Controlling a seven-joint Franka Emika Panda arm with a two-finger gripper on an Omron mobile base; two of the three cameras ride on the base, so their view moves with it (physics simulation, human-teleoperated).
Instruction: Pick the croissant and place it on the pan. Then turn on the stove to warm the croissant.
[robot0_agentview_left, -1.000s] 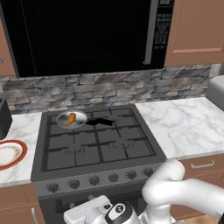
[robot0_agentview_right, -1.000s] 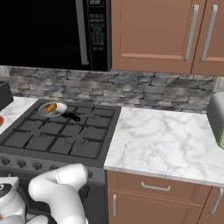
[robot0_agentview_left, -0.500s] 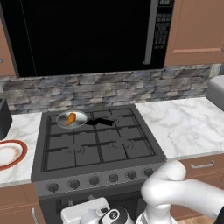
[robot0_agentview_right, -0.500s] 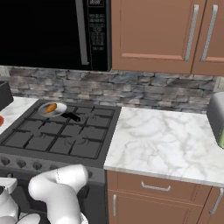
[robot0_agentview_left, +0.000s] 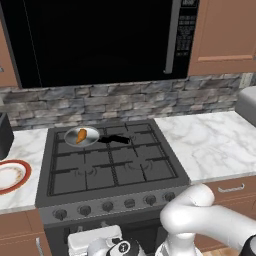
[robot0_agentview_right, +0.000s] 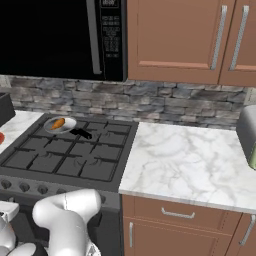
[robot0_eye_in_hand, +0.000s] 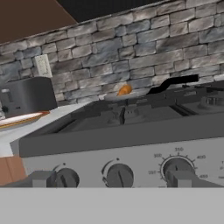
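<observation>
Lying in the pan (robot0_agentview_left: 82, 136) at the stove's (robot0_agentview_left: 112, 170) back-left burner, the croissant (robot0_agentview_left: 81, 135) shows above the pan's rim in the hand view. The tool (robot0_eye_in_hand: 111, 179), fingers apart, faces the knobs (robot0_eye_in_hand: 119, 176), tips in view.

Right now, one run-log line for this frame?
stage: knob approach | croissant: in pan on rear-left burner | gripper: open, low at stove front, facing knobs | plate: left counter
</observation>
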